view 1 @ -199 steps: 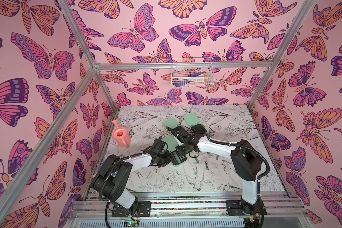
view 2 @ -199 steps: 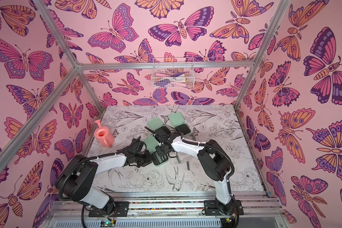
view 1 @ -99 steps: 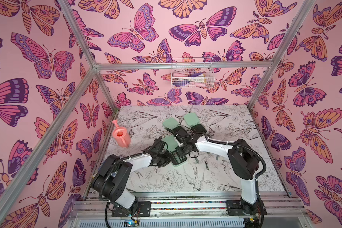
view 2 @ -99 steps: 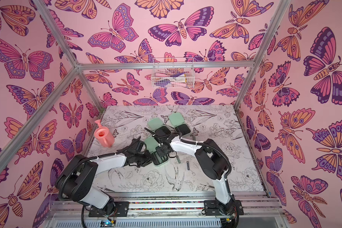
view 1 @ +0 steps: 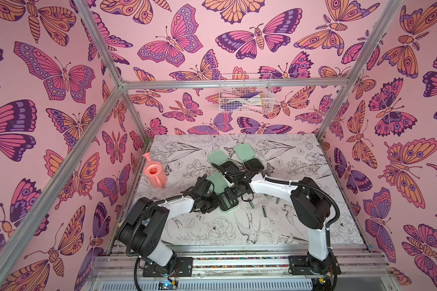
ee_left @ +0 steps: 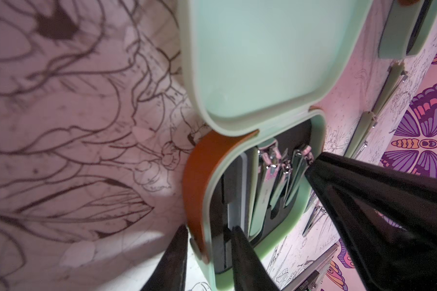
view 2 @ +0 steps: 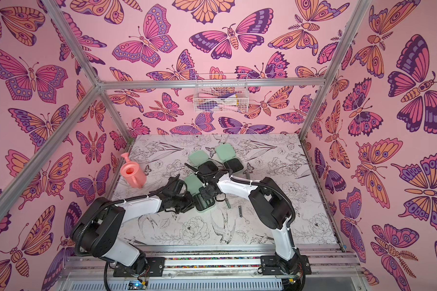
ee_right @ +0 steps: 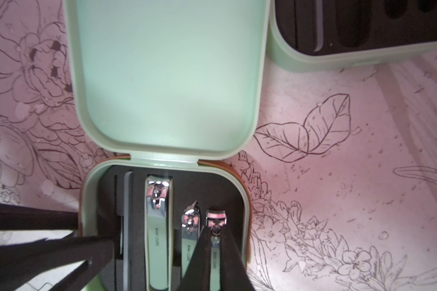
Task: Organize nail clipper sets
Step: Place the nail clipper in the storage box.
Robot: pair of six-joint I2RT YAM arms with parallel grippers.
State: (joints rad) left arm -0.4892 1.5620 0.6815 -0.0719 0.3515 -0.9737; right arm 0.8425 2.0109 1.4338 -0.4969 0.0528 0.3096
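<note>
Right gripper [ee_right: 216, 241] is pinched narrow on the small clipper [ee_right: 215, 219], which looks to be in the end slot of the open case [ee_right: 169, 75] mid-table. Left gripper [ee_left: 208, 234] clamps that case's wall, one finger inside, one out. I'd push the clipper straight down till it's flush, then open gently — any sideways tug could pop it out. Loose tools [view 1: 264, 211] lie just beside the case.

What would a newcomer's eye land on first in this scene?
The loud butterfly wallpaper on every visible wall, then the pink watering can at the left of the table. Mid-table sits an open mint-green case: the left gripper pinches its wall and the right gripper is closed on a small nail clipper inside.
</note>
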